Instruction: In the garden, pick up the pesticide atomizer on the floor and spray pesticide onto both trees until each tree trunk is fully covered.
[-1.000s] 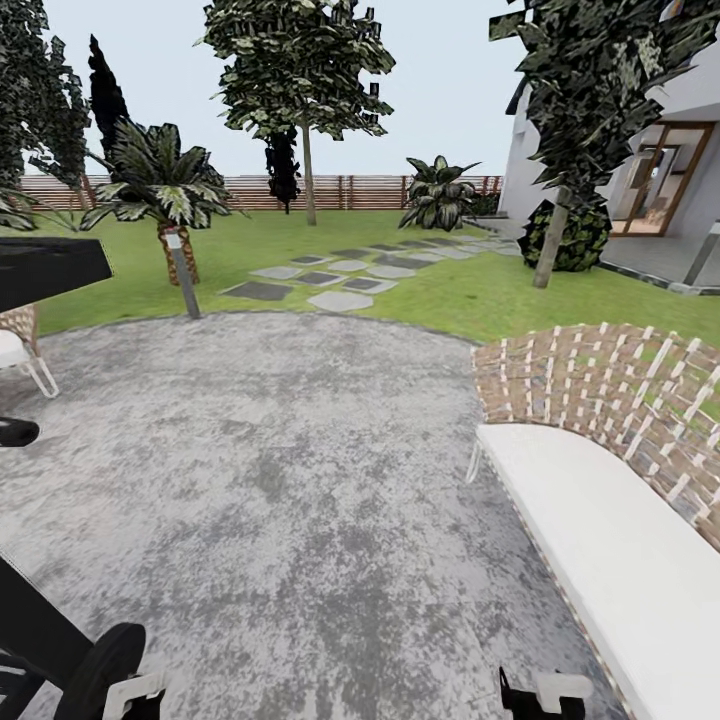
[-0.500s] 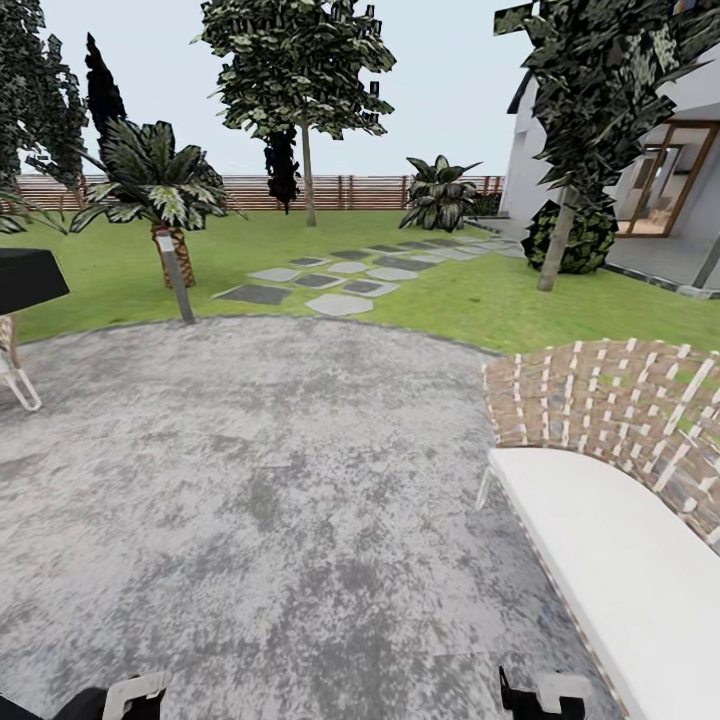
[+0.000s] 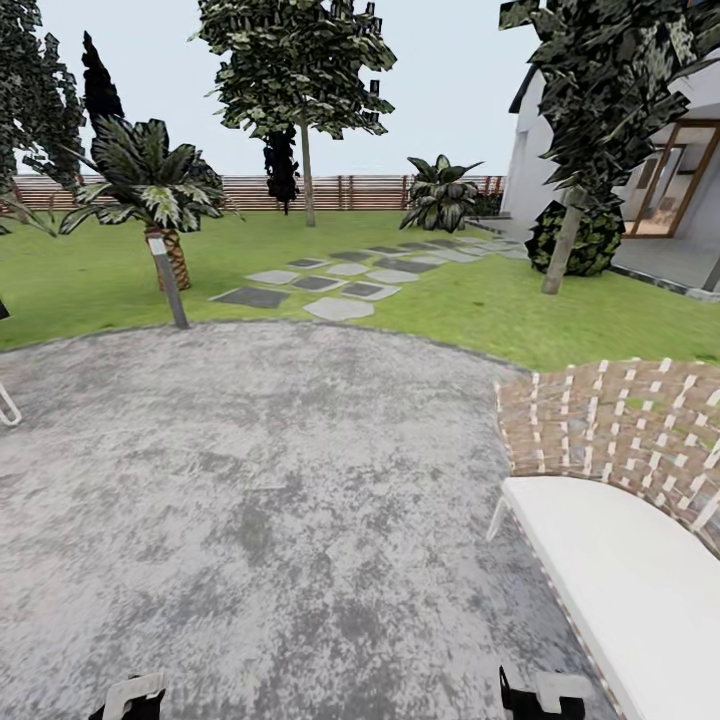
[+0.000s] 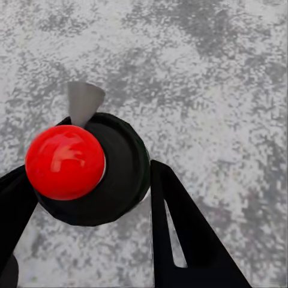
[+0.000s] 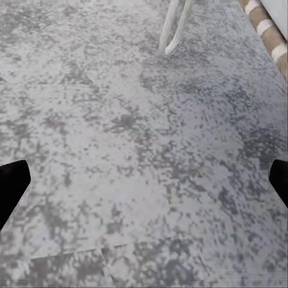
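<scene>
1. Right gripper (image 5: 144, 180): fingers (image 5: 12, 183) are held wide apart over grey paving (image 3: 260, 480), nothing gripped.
2. Left gripper (image 3: 133, 697): opening cannot be told; a red ball on a black disc (image 4: 90, 168) is seen between its fingers.
3. A white-cushioned wicker bench (image 3: 620, 540) is seen at right.
4. Two pale-trunked trees (image 3: 307, 170) (image 3: 560, 250) are seen on the lawn (image 3: 480, 300), well apart, before the fence (image 3: 360, 192).

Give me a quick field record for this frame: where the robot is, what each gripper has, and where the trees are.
location: grey paving, lawn ahead
left gripper: shut on spray bottle
right gripper: open, empty, above paving
trees: far tree by fence; nearer tree by house
right of robot: white-cushioned bench
</scene>
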Robot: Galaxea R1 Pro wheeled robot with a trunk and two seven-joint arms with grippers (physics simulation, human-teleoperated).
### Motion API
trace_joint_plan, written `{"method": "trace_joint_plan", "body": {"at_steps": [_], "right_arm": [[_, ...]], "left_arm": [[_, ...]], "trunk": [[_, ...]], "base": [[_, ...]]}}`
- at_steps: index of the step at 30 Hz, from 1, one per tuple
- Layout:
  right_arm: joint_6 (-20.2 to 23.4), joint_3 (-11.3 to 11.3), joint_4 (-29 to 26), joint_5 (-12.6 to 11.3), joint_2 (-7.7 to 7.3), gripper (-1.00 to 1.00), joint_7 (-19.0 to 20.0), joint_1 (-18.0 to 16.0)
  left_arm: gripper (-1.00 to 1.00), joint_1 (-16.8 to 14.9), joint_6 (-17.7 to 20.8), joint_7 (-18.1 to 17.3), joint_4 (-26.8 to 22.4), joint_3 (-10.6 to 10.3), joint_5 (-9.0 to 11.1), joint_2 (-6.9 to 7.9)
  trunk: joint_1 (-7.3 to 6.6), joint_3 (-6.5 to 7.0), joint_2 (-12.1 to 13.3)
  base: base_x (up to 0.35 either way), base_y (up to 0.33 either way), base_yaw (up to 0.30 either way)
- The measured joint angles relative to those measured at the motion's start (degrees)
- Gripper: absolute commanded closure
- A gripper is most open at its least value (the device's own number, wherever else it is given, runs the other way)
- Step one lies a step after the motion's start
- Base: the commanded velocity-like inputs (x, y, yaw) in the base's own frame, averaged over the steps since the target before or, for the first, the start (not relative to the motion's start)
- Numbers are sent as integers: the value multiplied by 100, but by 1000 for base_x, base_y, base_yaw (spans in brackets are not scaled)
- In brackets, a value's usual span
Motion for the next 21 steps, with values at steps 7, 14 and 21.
{"method": "trace_joint_plan", "body": {"at_steps": [7, 14, 21], "right_arm": [[2, 0, 0, 1, 0, -100, 0, 0], [0, 0, 0, 1, 0, -100, 0, 0], [1, 5, 0, 2, 0, -100, 1, 0]], "left_arm": [[100, -1, -1, 0, -1, 0, -4, 0], [100, -1, -1, 0, 3, 0, -8, 0], [100, 0, -2, 0, 3, 0, -8, 0]], "trunk": [[0, 0, 0], [0, 0, 0], [0, 0, 0]], "base": [[340, 0, 0], [340, 0, 0], [340, 0, 0]]}}
